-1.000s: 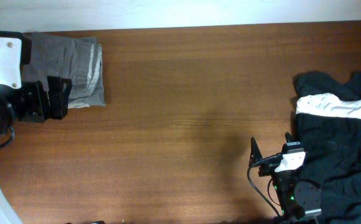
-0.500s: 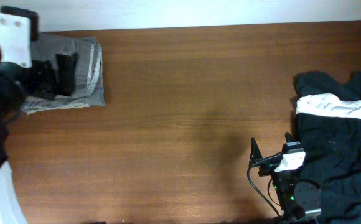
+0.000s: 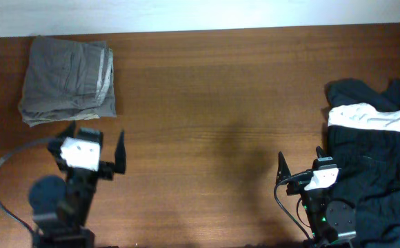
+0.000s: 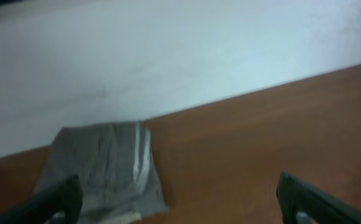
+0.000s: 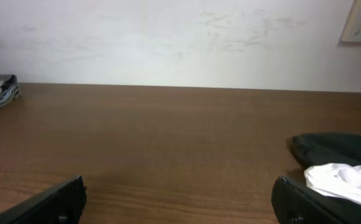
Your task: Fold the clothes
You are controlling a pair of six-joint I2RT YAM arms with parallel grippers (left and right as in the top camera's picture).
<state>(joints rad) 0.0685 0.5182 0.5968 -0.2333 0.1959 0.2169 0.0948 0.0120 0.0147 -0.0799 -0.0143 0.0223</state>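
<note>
The left claw is spread and empty at seven o'clock. It has drawn back from the grey garment it stood over a moment ago. That garment now lies folded and alone at ten o'clock on the counter, so it looks finished. The right claw, also spread, has not stirred at five o'clock, just beside the dark heap with a white piece on it at three o'clock, which is likely next.

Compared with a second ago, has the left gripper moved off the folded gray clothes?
Yes. The left gripper has pulled back from the folded gray clothes toward the near edge of the table, and now sits clear of them.
</note>
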